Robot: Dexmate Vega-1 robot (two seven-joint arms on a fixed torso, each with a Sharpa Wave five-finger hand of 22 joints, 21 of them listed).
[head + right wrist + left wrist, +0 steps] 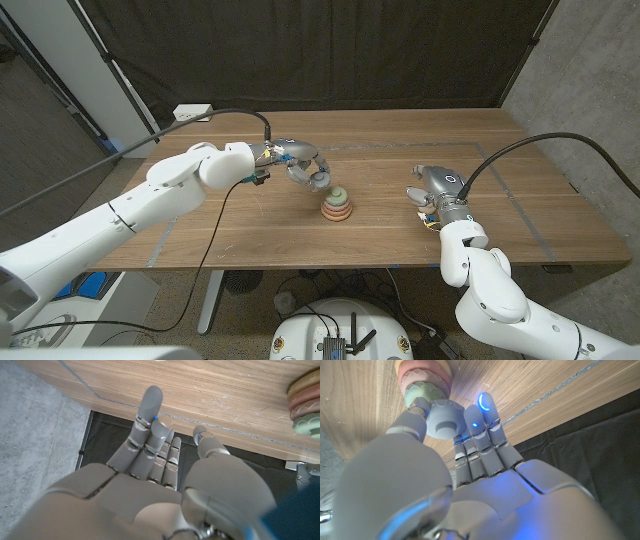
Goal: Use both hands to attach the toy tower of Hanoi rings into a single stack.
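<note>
Wooden table [520, 190] at frame centre bore the pastel ring stack [336, 204], complete but for the top piece; left hand [305, 168] held a grey stack piece and right hand [436, 186] stood released, fingers apart.

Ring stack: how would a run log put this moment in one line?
ring stack: assembled but for the top piece, mid-table | left robot hand: at its top | right robot hand: apart, empty

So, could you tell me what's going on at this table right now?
The robot is stacking toy tower of Hanoi rings. A ring stack stands near the middle of the wooden table, with a green ring on top of pink and orange ones. The left hand hovers right beside the stack's top, holding a grey stack piece. The right hand waits apart to the stack's right, fingers spread and empty.
</note>
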